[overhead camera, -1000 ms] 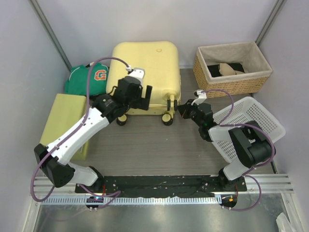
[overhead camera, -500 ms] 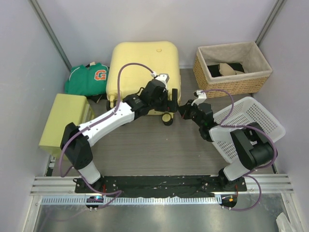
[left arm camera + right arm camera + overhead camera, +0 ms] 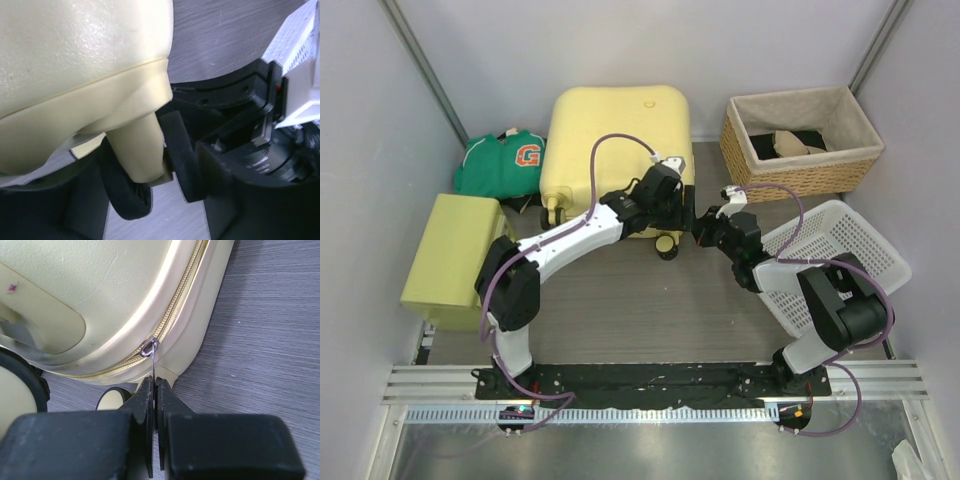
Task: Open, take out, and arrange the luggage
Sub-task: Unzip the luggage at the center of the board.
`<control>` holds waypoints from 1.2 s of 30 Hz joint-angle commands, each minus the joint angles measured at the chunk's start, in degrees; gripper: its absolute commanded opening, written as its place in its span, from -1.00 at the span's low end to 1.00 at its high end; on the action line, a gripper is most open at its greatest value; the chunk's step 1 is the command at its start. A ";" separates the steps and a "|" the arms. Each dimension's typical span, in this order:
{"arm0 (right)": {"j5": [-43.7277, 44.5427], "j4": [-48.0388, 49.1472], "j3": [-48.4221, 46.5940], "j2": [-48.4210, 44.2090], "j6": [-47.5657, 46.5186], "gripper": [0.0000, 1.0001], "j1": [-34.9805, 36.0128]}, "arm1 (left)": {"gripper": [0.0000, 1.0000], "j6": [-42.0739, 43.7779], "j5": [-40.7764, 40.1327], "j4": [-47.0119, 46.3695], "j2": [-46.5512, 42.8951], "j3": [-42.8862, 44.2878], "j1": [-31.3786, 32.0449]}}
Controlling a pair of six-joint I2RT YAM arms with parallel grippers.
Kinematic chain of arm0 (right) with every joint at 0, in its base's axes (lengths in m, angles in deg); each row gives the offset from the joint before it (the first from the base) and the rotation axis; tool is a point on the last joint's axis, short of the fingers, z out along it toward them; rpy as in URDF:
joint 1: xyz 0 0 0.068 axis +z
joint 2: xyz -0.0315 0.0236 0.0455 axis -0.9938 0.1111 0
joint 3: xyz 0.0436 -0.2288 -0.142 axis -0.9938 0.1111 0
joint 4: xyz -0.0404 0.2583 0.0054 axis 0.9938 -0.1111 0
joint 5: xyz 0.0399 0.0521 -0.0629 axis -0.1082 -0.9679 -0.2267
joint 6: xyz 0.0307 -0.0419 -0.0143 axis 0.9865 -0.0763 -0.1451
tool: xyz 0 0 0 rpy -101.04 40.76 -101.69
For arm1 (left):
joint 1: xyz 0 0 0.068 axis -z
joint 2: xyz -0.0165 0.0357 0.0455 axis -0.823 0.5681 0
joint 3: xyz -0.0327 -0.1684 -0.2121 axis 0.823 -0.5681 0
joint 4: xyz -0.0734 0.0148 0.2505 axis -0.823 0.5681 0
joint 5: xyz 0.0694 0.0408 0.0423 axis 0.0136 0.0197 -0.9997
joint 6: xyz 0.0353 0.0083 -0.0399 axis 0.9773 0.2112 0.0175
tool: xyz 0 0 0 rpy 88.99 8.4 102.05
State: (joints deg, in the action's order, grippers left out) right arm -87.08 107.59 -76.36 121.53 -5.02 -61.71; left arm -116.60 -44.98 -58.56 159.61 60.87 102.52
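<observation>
The pale yellow luggage (image 3: 615, 130) lies flat at the back, closed, its black wheels facing me. My left gripper (image 3: 666, 216) reaches across to its near right corner. In the left wrist view (image 3: 150, 187) the jaws straddle the yellow wheel leg (image 3: 140, 150) and its black wheel (image 3: 125, 200), with dark fingers pressed against both sides. My right gripper (image 3: 701, 228) sits just right of that corner. In the right wrist view (image 3: 155, 390) it is shut on the thin metal zipper pull (image 3: 151, 357), which hangs from the zip of the luggage (image 3: 75, 290).
A wicker basket (image 3: 800, 140) with dark items stands at the back right. A white plastic basket (image 3: 840, 260) lies under the right arm. A yellow-green box (image 3: 450, 255) sits at the left, with a green shirt (image 3: 500, 165) behind it.
My left arm swung right, from the luggage's near left wheel to its near right wheel, and its jaws narrowed around the wheel. The right gripper stayed shut on the zipper pull.
</observation>
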 commanded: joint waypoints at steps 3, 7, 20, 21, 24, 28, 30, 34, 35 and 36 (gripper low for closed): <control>0.64 0.37 -1.49 0.04 -0.79 -0.98 -0.55 | -0.23 0.61 -1.80 -0.96 -0.06 3.06 0.15; 0.99 0.11 -1.58 -0.04 -0.79 -0.98 -0.55 | -1.00 1.58 -1.54 -1.49 -1.03 1.22 0.15; 4.94 -5.51 -2.72 -2.15 -2.63 -0.98 -0.56 | -1.00 5.71 0.66 -5.53 -10.17 -16.00 0.15; 5.38 -5.87 -2.81 -2.15 -2.81 -0.98 -0.55 | -1.00 5.71 0.57 -6.15 -10.69 -18.19 0.24; 8.89 -7.80 -3.60 -2.24 -3.25 -0.98 -0.55 | -1.00 5.62 0.22 -6.94 -12.80 -20.75 0.24; 11.88 -10.78 -4.13 -3.38 -3.51 -0.98 -0.73 | -1.00 5.71 -0.48 -7.12 -15.17 -24.70 0.15; 12.41 -11.58 -4.22 -3.91 -3.69 -0.98 -0.82 | -1.00 6.06 -0.74 -7.38 -15.79 -25.94 0.24; 13.30 -13.25 -4.92 -3.47 -4.04 -0.98 -1.17 | -1.00 6.41 -1.01 -7.47 -17.03 -28.31 0.24; 13.21 -13.51 -5.62 -3.21 -4.13 -0.98 -1.34 | -1.00 6.50 -1.01 -7.47 -17.64 -29.19 0.24; 13.03 -13.86 -5.97 -2.69 -4.22 -0.98 -1.61 | -1.00 6.67 -1.01 -7.47 -17.99 -29.63 0.24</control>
State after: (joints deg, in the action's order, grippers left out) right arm -84.37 97.10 -79.81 119.26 -7.60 -60.53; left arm -113.87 -45.88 -75.85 143.74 35.38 102.54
